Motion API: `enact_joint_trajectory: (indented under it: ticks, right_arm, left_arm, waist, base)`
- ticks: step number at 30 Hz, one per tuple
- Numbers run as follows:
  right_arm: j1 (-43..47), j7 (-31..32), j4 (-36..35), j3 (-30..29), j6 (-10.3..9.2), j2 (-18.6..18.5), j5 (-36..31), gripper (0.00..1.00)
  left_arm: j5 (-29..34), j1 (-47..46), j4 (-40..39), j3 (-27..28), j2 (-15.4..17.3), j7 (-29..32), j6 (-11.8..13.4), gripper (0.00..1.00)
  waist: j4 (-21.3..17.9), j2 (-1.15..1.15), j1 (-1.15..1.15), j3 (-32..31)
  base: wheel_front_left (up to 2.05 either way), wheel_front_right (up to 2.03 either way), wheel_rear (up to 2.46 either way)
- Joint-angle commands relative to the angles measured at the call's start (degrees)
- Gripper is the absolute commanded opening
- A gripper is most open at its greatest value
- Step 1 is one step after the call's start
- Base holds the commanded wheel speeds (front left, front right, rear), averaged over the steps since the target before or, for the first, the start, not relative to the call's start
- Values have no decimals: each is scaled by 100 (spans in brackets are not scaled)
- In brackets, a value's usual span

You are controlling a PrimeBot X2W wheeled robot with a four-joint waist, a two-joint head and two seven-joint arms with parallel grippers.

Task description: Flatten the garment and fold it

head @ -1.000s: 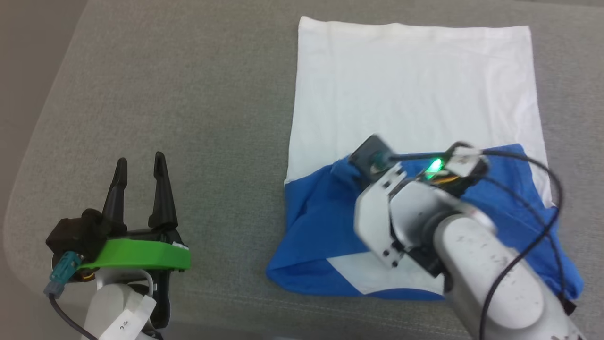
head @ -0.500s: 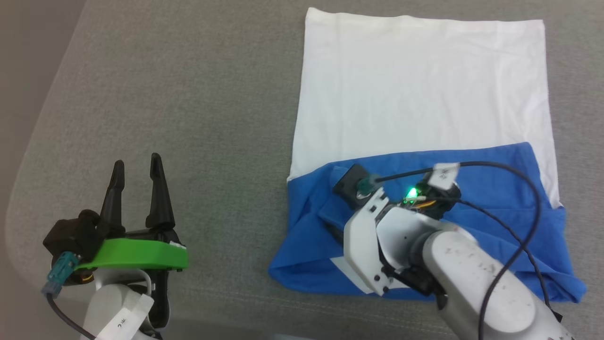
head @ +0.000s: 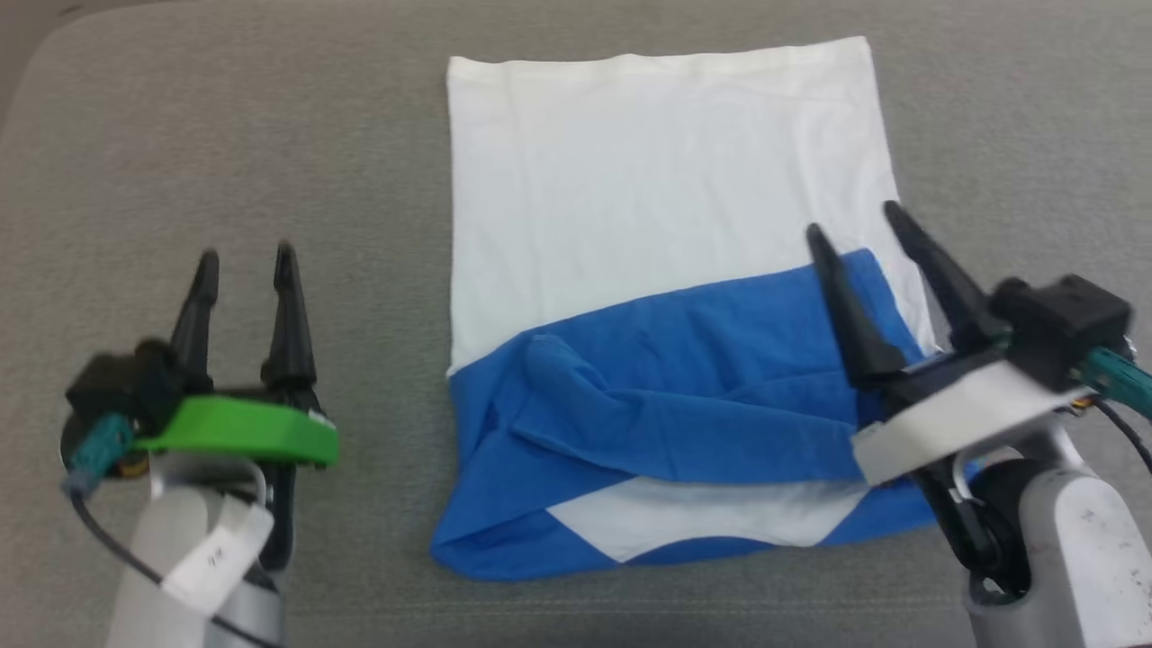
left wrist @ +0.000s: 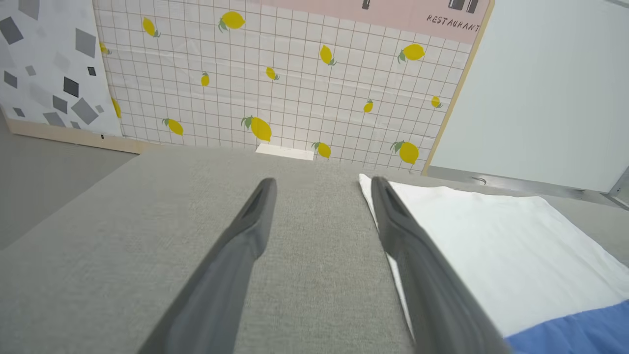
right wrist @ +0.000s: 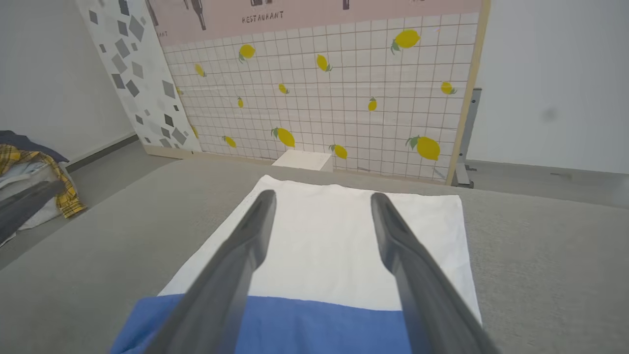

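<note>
On the grey padded surface [head: 225,117] lies the garment [head: 657,171], a little right of the middle in the head view. Its white body is spread flat and almost smooth toward the far side, with straight far and side edges. Across the near part the blue sleeves [head: 684,378] are folded over the body, one upon the other, with some thick wrinkles. Below them a white strip shows, and then a blue near edge. The near left corner of the blue cloth sticks out a little past the white left edge.

Left of the garment the surface is bare and wide up to its rounded corner. On the right there is a narrower bare band.

The right gripper [head: 852,220] is over the right end of the sleeves, its fingers spread apart with nothing between them. The left gripper [head: 246,252] is over bare surface, well apart from the garment's left edge, also spread and empty.

Beyond the far edge stands a lemon panel [left wrist: 295,73], with a small white box [right wrist: 302,160] just before it.
</note>
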Motion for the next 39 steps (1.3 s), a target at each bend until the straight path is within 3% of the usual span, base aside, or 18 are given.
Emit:
enact_joint_trajectory:
  ticks: [1,9,20,29,39]
  right_arm:
    - [122,-229,-16,-140,-8,60,-30,100]
    - [252,-975,283,-575,-8,230,-76,100]
    - [-38,-1492,501,-452,-8,301,245,100]
    - [-116,-1897,666,-254,-8,303,589,100]
    - [-266,-2064,770,-76,-8,303,721,100]
  left_arm:
    - [28,-310,16,-65,120,120,-37,100]
    - [-171,-1862,360,-541,827,1258,-86,100]
    - [-830,-4136,1216,-1045,2005,3761,-95,100]
    - [-776,-5155,1418,-1012,2500,5583,391,100]
    - [-573,-5154,1261,-1062,2737,6535,916,100]
  waist:
    - [-361,0,0,199]
    - [-913,0,0,845]
    - [-1723,0,0,1952]
    - [-2158,0,0,2575]
    - [-2241,0,0,2743]
  base:
    - [0,0,0]
    - [0,0,0]
    - [0,0,0]
    - [0,0,0]
    - [0,0,0]
